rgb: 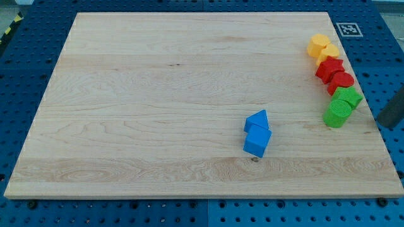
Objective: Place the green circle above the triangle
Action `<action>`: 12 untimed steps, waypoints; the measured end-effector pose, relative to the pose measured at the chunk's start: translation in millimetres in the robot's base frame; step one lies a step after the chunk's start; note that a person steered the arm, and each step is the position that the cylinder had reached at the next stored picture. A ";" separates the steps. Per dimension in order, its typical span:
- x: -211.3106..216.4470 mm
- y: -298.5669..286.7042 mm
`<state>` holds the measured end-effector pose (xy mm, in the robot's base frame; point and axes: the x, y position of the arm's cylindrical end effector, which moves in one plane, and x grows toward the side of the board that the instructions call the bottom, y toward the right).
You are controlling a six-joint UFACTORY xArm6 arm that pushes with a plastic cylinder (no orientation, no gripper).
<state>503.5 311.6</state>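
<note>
Green circle (338, 114) sits near the desk's (158, 94) edge at 3 o'clock, a short squat cylinder, bright green, flat face up. It touches a second green block (348, 96) at its 1 o'clock; that one's shape I cannot make out.

Rod enters from the view's right and is cut by the frame edge; only a dark stub shows. My tip (380, 121) lies at 3 o'clock of the green circle, near but apart. The tool has no jaws, so open or closed does not apply here; it grips nothing.

Blue triangle (257, 119) lies well apart, toward 9 o'clock of the circle, touching a blue cube-like block (257, 141) at its 6 o'clock.

Two red blocks (329, 68) (341, 81) and two yellow blocks (319, 44) (328, 53) run in a touching line toward 12 o'clock; their shapes are hard to tell.

Black-and-white fiducial tag (348, 29) off the desk at 1 o'clock; no readable writing.
</note>
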 end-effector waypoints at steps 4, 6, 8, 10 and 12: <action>-3.3 -74.7; -9.3 -92.9; -21.8 -114.4; -48.0 -121.9; -47.0 -160.1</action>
<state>456.4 151.5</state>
